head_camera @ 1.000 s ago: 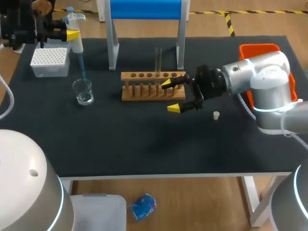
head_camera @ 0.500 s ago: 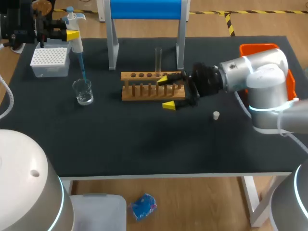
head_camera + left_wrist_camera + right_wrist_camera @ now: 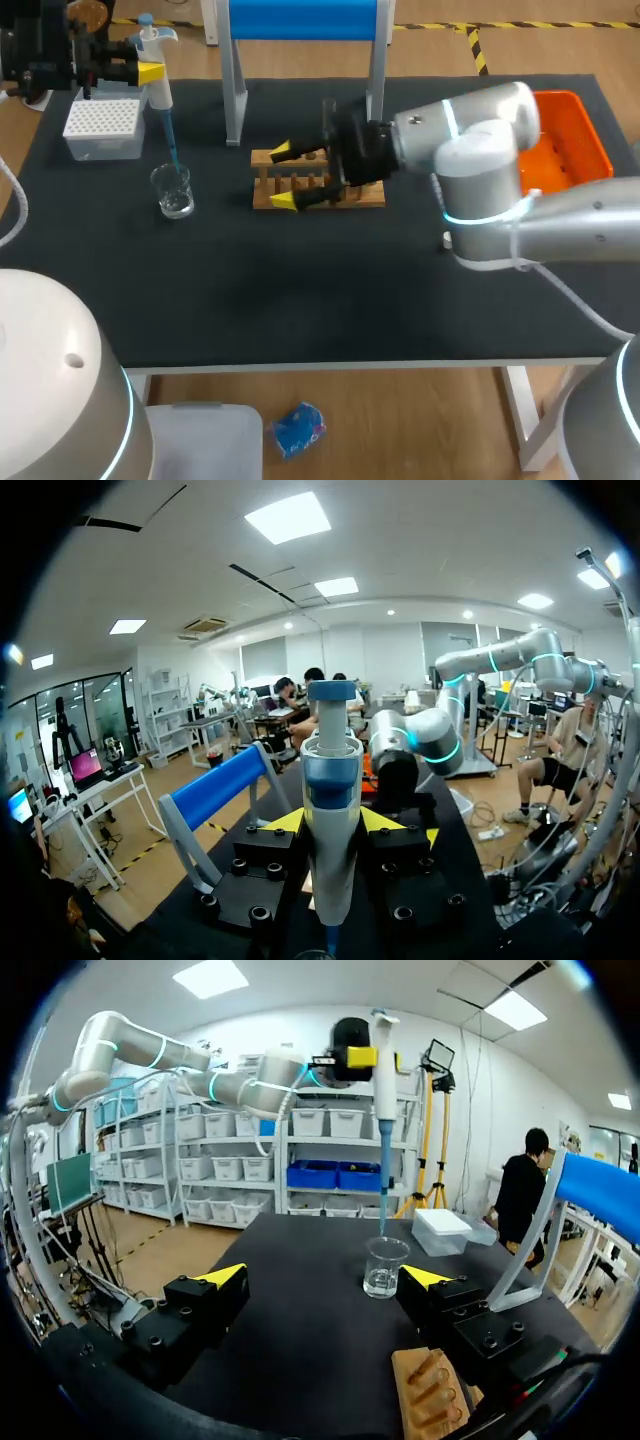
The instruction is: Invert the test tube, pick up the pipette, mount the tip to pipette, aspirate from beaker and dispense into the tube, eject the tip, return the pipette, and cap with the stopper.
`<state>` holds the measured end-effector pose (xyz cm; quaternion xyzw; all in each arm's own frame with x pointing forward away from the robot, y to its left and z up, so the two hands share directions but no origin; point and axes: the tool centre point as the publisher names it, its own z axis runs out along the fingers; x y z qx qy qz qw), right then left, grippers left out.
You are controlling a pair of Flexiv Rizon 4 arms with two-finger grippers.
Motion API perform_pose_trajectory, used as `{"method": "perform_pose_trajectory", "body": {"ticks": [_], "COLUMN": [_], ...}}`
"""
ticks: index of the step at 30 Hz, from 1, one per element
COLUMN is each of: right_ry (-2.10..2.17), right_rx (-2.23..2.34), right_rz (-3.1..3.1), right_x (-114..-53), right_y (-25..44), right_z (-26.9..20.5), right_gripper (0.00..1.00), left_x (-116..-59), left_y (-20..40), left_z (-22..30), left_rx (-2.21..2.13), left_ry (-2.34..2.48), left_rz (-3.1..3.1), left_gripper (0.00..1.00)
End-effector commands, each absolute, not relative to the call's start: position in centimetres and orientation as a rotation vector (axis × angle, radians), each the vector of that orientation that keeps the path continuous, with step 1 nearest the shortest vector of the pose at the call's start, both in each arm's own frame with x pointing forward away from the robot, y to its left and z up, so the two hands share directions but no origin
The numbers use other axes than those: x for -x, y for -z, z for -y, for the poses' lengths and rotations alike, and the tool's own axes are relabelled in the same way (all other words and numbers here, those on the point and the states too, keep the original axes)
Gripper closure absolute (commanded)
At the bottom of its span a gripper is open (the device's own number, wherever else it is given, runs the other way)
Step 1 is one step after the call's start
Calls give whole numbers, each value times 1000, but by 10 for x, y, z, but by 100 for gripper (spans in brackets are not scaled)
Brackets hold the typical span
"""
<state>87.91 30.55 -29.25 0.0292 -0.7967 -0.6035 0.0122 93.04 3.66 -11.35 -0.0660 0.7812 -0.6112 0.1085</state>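
My left gripper (image 3: pixel 133 68) (image 3: pixel 333 825) is shut on the white and blue pipette (image 3: pixel 155 60) (image 3: pixel 330 810) (image 3: pixel 384 1050), held upright at the table's far left. Its blue tip (image 3: pixel 170 140) (image 3: pixel 382 1200) hangs down to the mouth of the glass beaker (image 3: pixel 173 190) (image 3: pixel 386 1266). A test tube (image 3: pixel 328 115) stands upright in the wooden rack (image 3: pixel 330 185) (image 3: pixel 430 1395). My right gripper (image 3: pixel 283 176) (image 3: pixel 325 1276) is open, lying sideways over the rack's left end and facing the beaker. The small white stopper (image 3: pixel 449 239) lies beside my right arm.
A white tip box (image 3: pixel 103 125) (image 3: pixel 447 1230) sits behind the beaker at the far left. A blue-topped metal stand (image 3: pixel 305 20) rises behind the rack. An orange bin (image 3: pixel 572 140) is at the far right.
My right arm has swung left along the rack, carrying its open gripper from the rack's right end to its left end. The left arm and pipette have not moved.
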Motion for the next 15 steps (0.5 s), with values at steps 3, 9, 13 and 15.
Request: {"method": "perform_pose_trajectory", "body": {"ticks": [3, 9, 13, 15], "right_ry": [1875, 1882, 1888, 1888], "right_rx": [-37, -1, 4, 8], "right_rz": [2488, 2506, 2512, 2520], "right_x": [-896, -898, -897, -897], "right_y": [325, 328, 327, 328], "right_z": [-368, -388, -395, -397], "right_gripper": [0, 0, 0, 0], "left_x": [-931, -931, -931, -931], "left_y": [114, 114, 114, 114], "left_z": [-37, -37, -37, -37], "left_rx": [189, 189, 189, 189], "left_ry": [1801, 1801, 1801, 1801], "left_rz": [-2297, -2297, -2297, -2297], "left_gripper": [100, 100, 100, 100]}}
